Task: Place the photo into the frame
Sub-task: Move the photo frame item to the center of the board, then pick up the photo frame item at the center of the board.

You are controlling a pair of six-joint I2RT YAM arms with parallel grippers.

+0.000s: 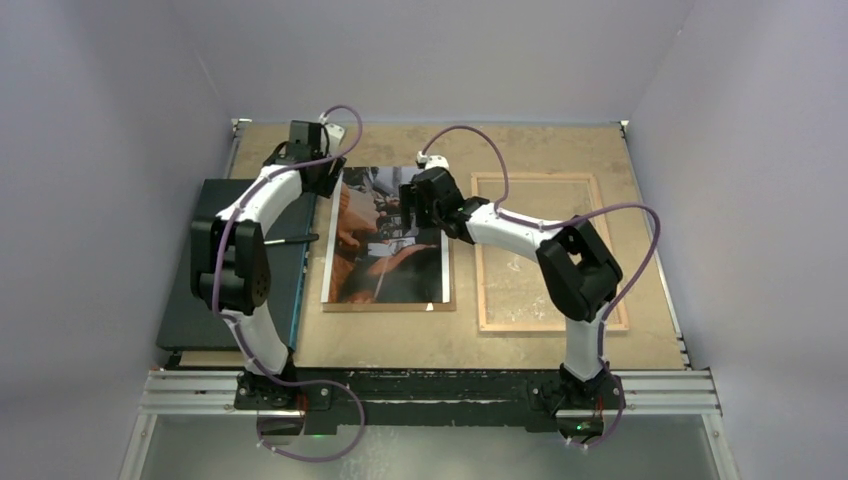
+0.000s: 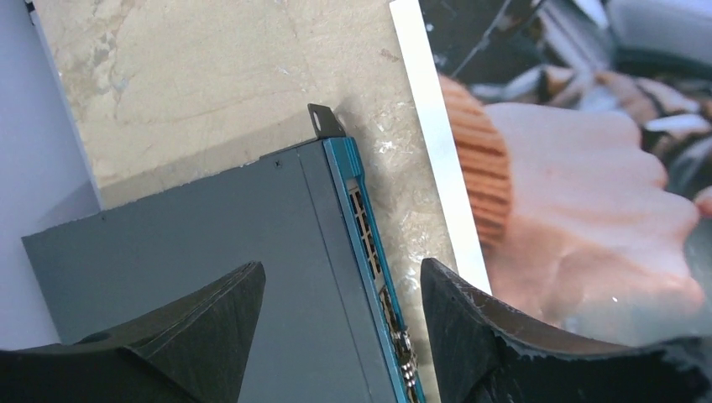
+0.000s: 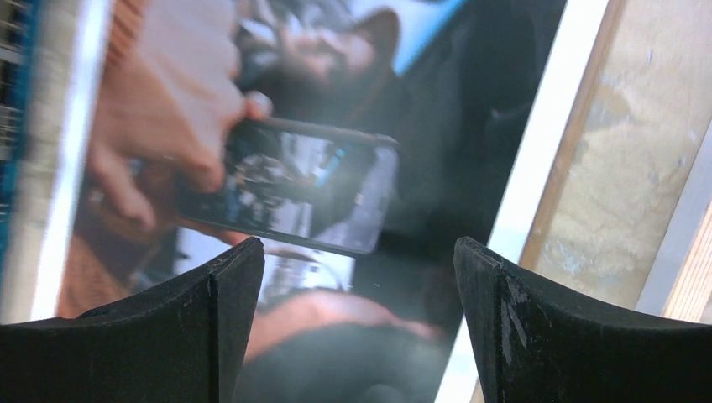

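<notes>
The photo lies flat mid-table, showing an orange-brown hand, dark areas and a white strip; it rests on a brown board that sticks out along its near and right edges. To its right the frame lies with its light wood side up. My left gripper hovers at the photo's far left corner. Its jaws are open, straddling a dark box's blue edge, with the photo to their right. My right gripper is open over the photo's far right part, nothing between its fingers.
A dark flat box with a blue side lies left of the photo, overhanging the table's left edge. In the right wrist view the frame's pale border shows at the far right. Grey walls enclose the table on three sides.
</notes>
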